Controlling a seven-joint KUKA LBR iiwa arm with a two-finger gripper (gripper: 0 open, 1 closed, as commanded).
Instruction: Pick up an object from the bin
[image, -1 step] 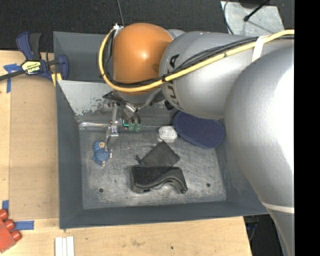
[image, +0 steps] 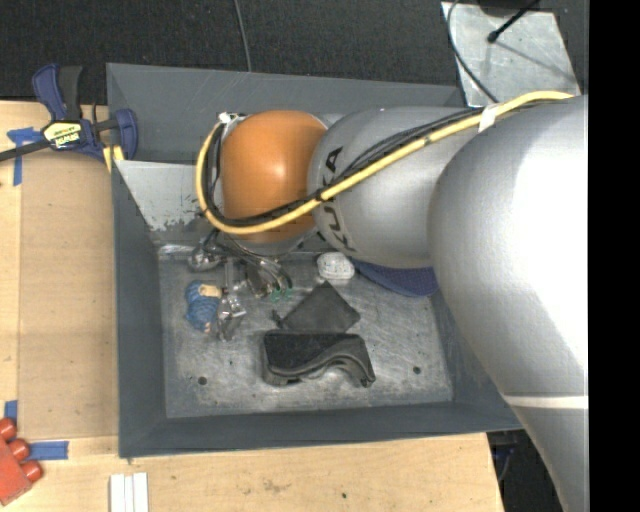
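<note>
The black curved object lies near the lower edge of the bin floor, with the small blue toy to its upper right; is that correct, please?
Not quite: in the camera view the small blue toy lies to the upper left of the black curved object, which is indeed near the lower edge of the bin floor.

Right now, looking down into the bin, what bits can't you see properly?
1. Camera view: the claw is partly hidden under the orange cover.
2. Camera view: a blue thing at the bin's right side is mostly covered by the silver arm, so its kind is unclear.
3. Camera view: the small blue thing just left of the claw is too small to name.
</note>
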